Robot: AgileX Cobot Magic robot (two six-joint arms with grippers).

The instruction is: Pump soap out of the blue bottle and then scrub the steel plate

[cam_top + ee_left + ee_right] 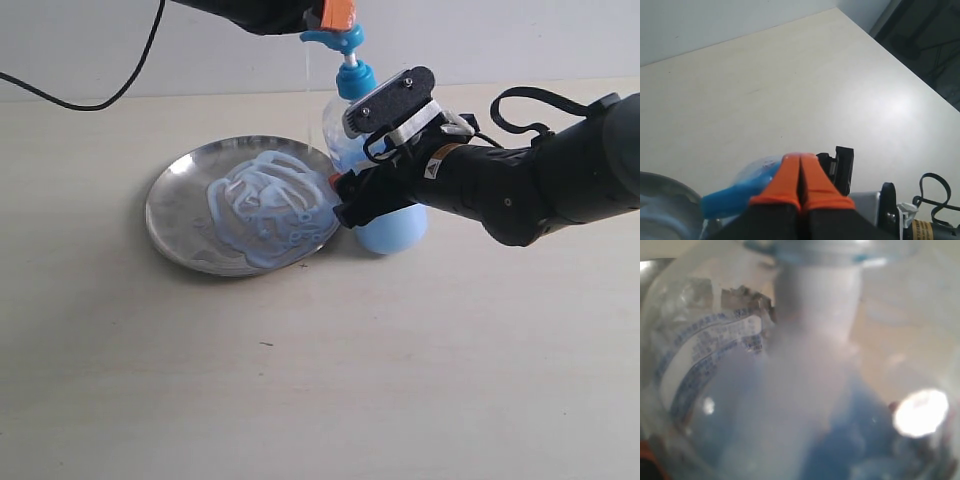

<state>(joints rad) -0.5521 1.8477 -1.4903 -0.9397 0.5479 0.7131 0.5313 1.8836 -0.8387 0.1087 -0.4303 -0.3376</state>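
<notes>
The steel plate (185,215) lies left of centre on the table, covered with swirled pale blue soap (265,205). Right beside its rim stands the blue bottle (392,228), its bright blue pump head (338,40) pointing over the plate. My left gripper (338,14) comes down from above, its orange fingers pressed together on the pump head (732,197). In the left wrist view the left gripper (801,167) is shut with nothing between its tips. My right gripper (352,198) clasps the bottle's body from the right. The bottle (740,390) fills the right wrist view and hides the jaws.
A black cable (90,98) hangs from the left arm in front of the table's far left and the white wall. The right arm (540,180) stretches over the table's right side with a black cable loop (525,98). The table's edge (900,67) shows in the left wrist view, with dark floor beyond.
</notes>
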